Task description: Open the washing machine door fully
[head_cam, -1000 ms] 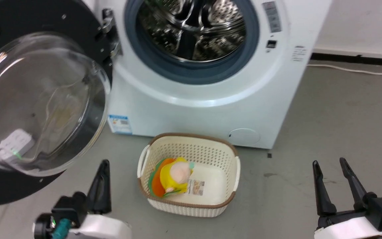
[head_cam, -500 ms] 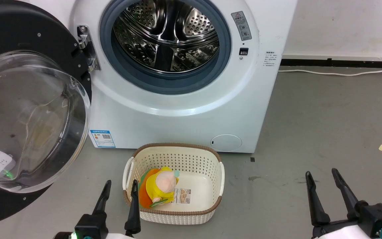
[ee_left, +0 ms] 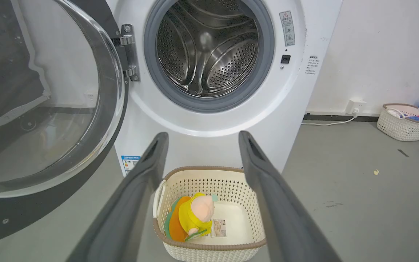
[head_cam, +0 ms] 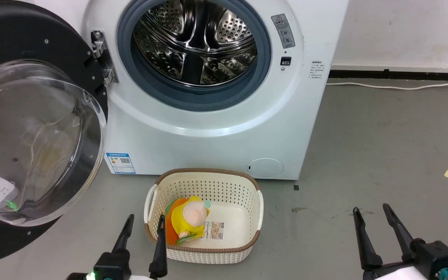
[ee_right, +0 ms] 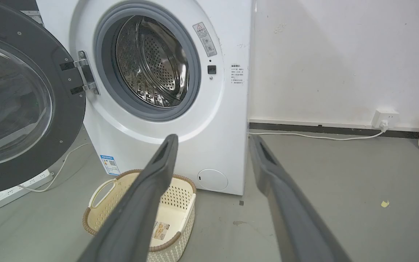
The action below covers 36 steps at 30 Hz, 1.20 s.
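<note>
The washing machine door (head_cam: 33, 128), a black disc with a bulging clear glass bowl, hangs swung wide to the left on its metal hinge (head_cam: 101, 58); it also appears as the door (ee_left: 42, 98) and the door (ee_right: 20, 98) in the wrist views. The steel drum (head_cam: 195, 42) lies bare inside its grey rubber ring. My left gripper (head_cam: 146, 221) is open and empty at the bottom left, beside the basket and clear of the door. My right gripper (head_cam: 371, 212) is open and empty at the bottom right over the floor.
A cream basket (head_cam: 204, 177) holding a yellow and orange soft toy (head_cam: 187, 219) stands on the grey floor before the machine. A white power strip (ee_right: 20, 185) and cable lie under the door. Another basket (ee_left: 406, 122) sits by the right wall.
The head camera shifted, moving the whole picture. My left gripper went from shut to open and now stands beside the basket. The door and right gripper look much the same.
</note>
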Tool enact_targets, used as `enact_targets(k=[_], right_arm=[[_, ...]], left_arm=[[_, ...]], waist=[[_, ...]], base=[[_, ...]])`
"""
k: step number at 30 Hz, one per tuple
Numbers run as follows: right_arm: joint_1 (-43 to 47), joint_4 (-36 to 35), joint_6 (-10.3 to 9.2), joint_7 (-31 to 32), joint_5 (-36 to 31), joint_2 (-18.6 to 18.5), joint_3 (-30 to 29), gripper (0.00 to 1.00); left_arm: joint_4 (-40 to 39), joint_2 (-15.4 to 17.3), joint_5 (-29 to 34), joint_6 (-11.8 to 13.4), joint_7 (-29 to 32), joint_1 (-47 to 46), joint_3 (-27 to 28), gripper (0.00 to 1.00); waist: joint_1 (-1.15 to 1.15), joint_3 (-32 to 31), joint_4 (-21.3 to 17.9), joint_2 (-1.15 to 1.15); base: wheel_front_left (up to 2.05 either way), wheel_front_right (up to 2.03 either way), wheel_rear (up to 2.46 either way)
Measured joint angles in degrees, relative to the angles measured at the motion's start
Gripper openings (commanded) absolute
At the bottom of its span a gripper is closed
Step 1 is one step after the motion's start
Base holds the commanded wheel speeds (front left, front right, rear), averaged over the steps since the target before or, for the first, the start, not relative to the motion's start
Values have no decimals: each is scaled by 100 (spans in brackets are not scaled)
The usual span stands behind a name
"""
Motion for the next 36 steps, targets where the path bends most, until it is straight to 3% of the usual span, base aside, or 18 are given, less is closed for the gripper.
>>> enact_targets(k=[17, 18, 36], right_arm=[[-3, 62, 0, 0, 11, 0, 52, 100], [-3, 64, 0, 0, 11, 0, 53, 0], [-8, 25, 0, 152, -9, -2, 56, 0]], left_arm=[[108, -18, 62, -66, 0, -5, 104, 100], [98, -22, 58, -98, 0, -5, 110, 0], [49, -14, 104, -103, 157, -7, 158, 0]], waist=[[0, -23, -29, 0], [0, -24, -31, 0], [0, -9, -36, 0]], base=[[0, 0, 0], [0, 0, 0], [0, 0, 0]])
